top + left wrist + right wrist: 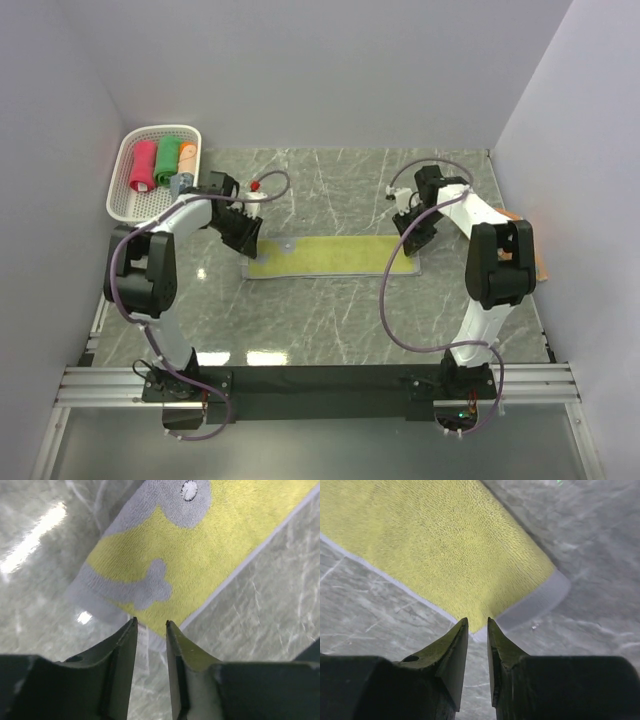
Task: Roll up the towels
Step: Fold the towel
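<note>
At far left the white basket point(160, 128) holds rolled towels point(166, 158). Just right of it, the left gripper point(151, 622) sits at the near-left corner of the yellow towel point(330, 255), fingers a slit apart; I cannot tell whether they pinch it. The towel lies flat on the table point(330, 320) and looks soft, light and limp, so it is best taken by an end hem; the right gripper point(477, 620), fingers likewise nearly together, meets its right corner, and nothing seems to block either.

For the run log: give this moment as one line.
yellow towel: flat, unrolled | left gripper: at corner, narrow gap | right gripper: at opposite end, narrow gap | grip: unclear
</note>
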`<state>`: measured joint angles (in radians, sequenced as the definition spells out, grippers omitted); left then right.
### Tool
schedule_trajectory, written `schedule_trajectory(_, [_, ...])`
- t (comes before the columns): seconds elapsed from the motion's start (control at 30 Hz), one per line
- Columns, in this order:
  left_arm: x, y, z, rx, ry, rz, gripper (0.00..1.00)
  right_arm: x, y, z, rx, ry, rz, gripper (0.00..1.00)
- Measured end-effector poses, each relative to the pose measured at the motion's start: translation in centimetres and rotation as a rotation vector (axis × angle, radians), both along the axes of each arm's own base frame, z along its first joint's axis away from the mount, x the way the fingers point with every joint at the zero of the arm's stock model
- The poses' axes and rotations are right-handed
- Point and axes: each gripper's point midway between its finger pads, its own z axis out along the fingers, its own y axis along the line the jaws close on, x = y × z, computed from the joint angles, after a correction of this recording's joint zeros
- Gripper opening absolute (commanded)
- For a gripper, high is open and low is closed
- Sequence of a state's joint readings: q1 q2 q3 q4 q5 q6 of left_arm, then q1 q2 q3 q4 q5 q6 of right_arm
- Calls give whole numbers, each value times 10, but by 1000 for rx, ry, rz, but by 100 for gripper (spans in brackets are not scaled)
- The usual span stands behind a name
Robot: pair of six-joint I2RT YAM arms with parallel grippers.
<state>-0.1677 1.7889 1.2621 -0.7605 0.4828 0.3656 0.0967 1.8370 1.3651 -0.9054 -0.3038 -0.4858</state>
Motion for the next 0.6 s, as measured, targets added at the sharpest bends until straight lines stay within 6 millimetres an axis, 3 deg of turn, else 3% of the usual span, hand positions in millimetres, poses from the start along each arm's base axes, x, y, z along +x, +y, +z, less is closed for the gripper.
schedule_trajectory(0.2, [-9,5,-41,100,66,65,24,-13,-15,-31,-105,62,-19,29])
schedule_trajectory(0.33, [-5,10,-44,119,76,123,23,-13,-25,-45,-165,81,-48,28])
schedule_trajectory(0.5, [10,8,-40,115,80,153,36,0,-26,-43,-182,75,-99,29])
schedule_trajectory(0.6, [17,3,-35,77,74,147,43,15,-25,-37,-168,45,-126,36])
